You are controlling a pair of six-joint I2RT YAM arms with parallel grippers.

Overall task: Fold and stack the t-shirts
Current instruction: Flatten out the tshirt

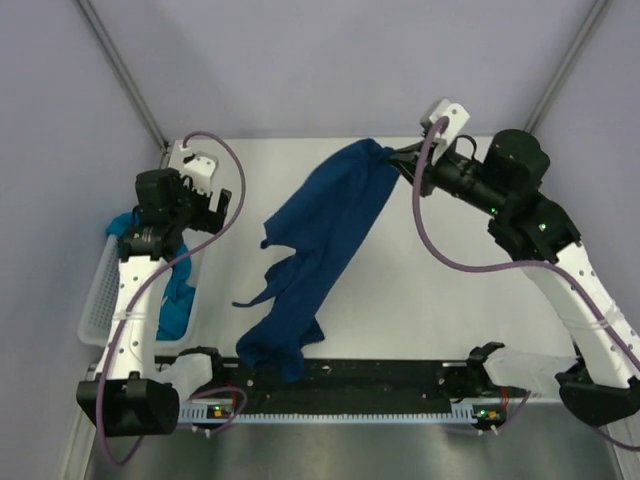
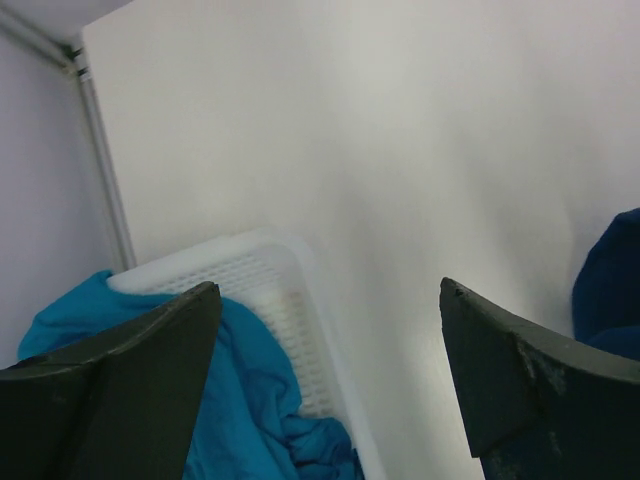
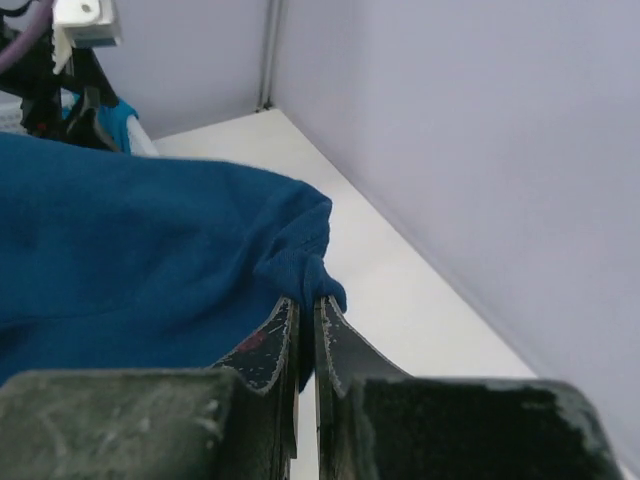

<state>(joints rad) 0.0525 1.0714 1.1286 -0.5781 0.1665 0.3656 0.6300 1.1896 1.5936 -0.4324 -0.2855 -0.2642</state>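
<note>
Right gripper [image 3: 308, 305] was pictured clamped on a bunched edge of the navy t-shirt [image 1: 320, 240], strung across the table [image 1: 450, 300] from far side to near edge. Spreading appeared to be in hand; the left gripper [image 2: 330, 290], held wide by the basket [image 1: 98, 295], would be needed on another corner

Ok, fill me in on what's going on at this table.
The right gripper is shut on a bunched edge of the dark navy t-shirt at the far side of the table. The rest of that shirt trails crumpled toward the near edge. The left gripper is open and holds nothing. It is near the white basket at the left, and the teal t-shirt lies heaped in that basket. Neither shirt is folded yet.
</note>
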